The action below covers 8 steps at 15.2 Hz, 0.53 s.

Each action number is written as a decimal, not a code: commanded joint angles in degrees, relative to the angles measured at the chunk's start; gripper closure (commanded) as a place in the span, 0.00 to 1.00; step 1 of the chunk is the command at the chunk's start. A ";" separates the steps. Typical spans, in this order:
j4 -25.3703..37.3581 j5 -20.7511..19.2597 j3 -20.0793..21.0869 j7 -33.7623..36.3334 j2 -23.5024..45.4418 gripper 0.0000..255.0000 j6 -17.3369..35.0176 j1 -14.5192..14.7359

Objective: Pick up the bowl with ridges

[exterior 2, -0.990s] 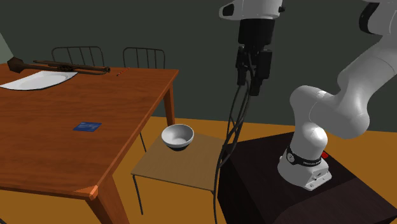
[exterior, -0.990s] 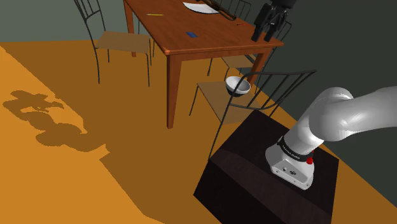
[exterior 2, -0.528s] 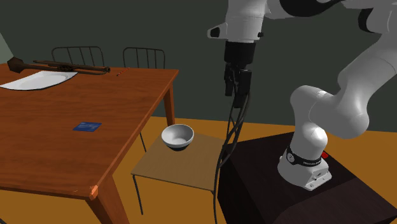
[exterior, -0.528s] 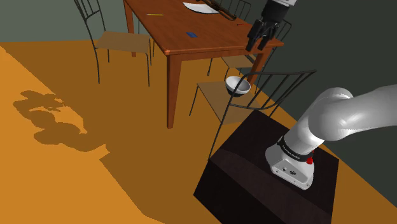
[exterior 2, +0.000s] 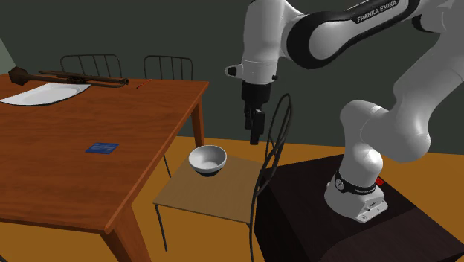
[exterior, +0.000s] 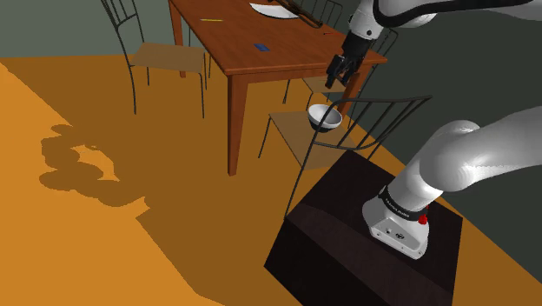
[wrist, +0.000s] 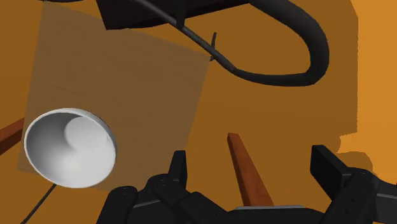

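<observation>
- The white bowl [exterior 2: 207, 160] sits upright on the tan seat of a wire-backed chair [exterior 2: 216, 195], which is tucked in just beside the wooden table [exterior 2: 74, 179].
- The gripper [exterior 2: 255, 138] hangs above the seat pointing down. It's off to one side of the bowl and not touching it.
- Its fingers [wrist: 179, 167] stand well apart with nothing between them.

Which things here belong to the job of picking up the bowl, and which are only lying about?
For the job: white bowl, the chair seat under it, the open gripper.
Lying about: wooden table, blue card, a second chair.
</observation>
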 commanded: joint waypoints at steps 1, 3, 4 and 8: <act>-1.28 -0.97 -1.13 -1.30 2.51 0.00 4.02 -0.60; -1.88 -1.79 -2.39 -2.65 5.64 0.00 7.90 -1.13; -2.05 -2.14 -3.03 -3.34 7.33 0.00 9.84 -1.38; -1.91 -3.01 -5.62 -6.23 14.76 0.00 17.53 -2.19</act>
